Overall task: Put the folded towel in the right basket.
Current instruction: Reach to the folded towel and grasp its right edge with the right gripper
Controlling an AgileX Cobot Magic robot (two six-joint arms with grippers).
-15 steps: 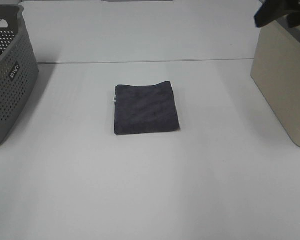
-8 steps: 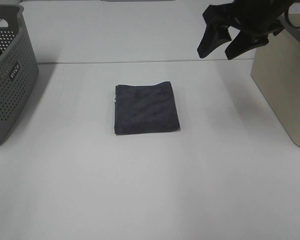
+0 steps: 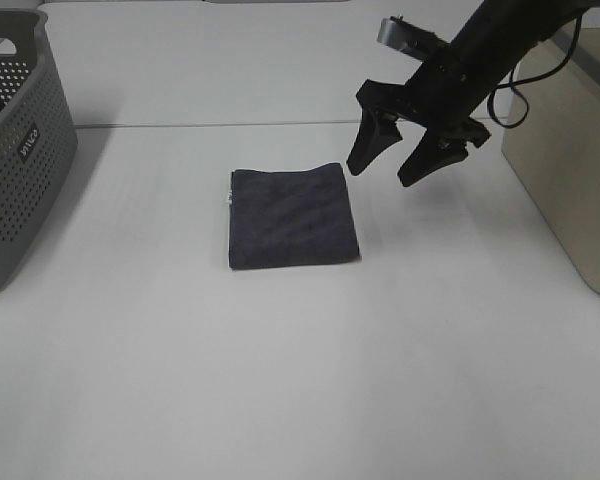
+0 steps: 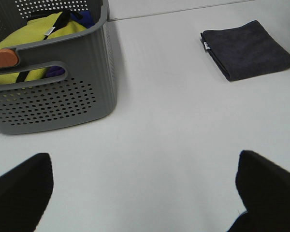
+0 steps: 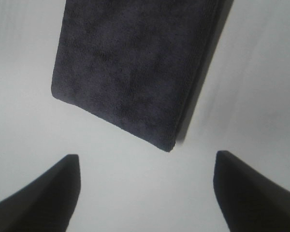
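Right pincer [image 3: 384, 172], jaws spread wide and empty, hangs over the table [image 3: 280, 380] with the folded towel [image 3: 292, 217] lying flat just below and ahead of it; recommend centring over one edge, descending squarely, and gripping all layers.

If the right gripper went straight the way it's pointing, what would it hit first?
Probably the folded towel, near its right edge; the open right gripper aims at it, though depth is unclear.
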